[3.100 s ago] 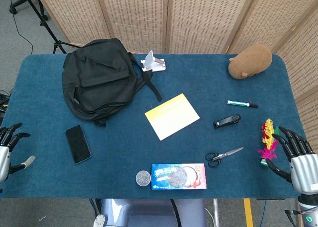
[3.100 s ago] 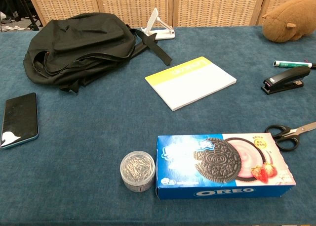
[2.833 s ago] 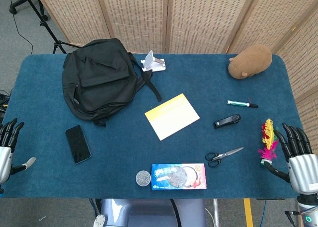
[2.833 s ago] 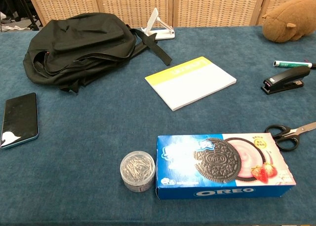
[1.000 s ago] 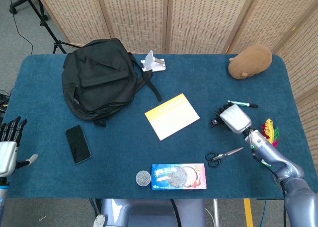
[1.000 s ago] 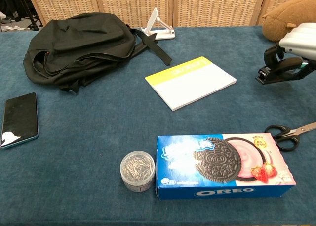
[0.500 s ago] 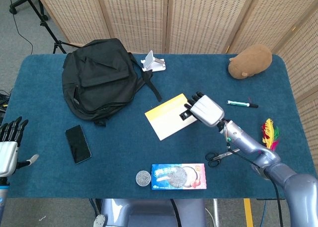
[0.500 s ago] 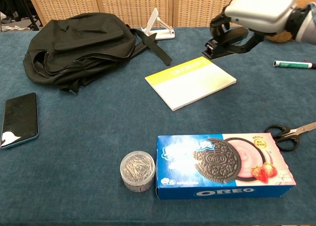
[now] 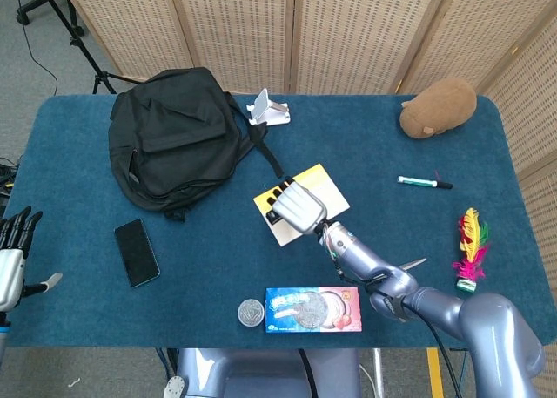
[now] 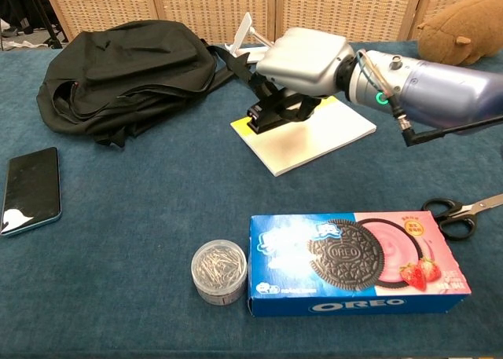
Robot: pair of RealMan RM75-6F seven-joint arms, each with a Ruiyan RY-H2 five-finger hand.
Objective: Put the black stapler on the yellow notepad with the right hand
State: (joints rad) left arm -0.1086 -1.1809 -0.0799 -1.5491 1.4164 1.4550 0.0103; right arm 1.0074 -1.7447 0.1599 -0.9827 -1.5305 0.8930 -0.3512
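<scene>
The yellow notepad (image 10: pixel 330 131) lies mid-table, its yellow strip toward the backpack. My right hand (image 10: pixel 302 60) hovers low over the pad's left part and grips the black stapler (image 10: pixel 273 117) from above. The stapler tilts down, its front end at the pad's left corner; I cannot tell whether it touches the paper. From the head view the right hand (image 9: pixel 296 208) covers the middle of the notepad (image 9: pixel 331 196) and hides most of the stapler. My left hand (image 9: pixel 10 260) hovers over the table's left edge, holding nothing, fingers apart.
A black backpack (image 9: pixel 174 137) fills the back left, with a white phone stand (image 9: pixel 270 109) beside it. A phone (image 9: pixel 137 252) lies front left. An Oreo box (image 10: pixel 357 261), a tub of clips (image 10: pixel 218 271) and scissors (image 10: pixel 460 214) sit in front. A marker (image 9: pixel 425 182) and plush toy (image 9: pixel 439 106) lie right.
My right hand has carried the stapler leftward from the notepad's far right edge to above its left part, and it sits lower now. The left hand has barely moved.
</scene>
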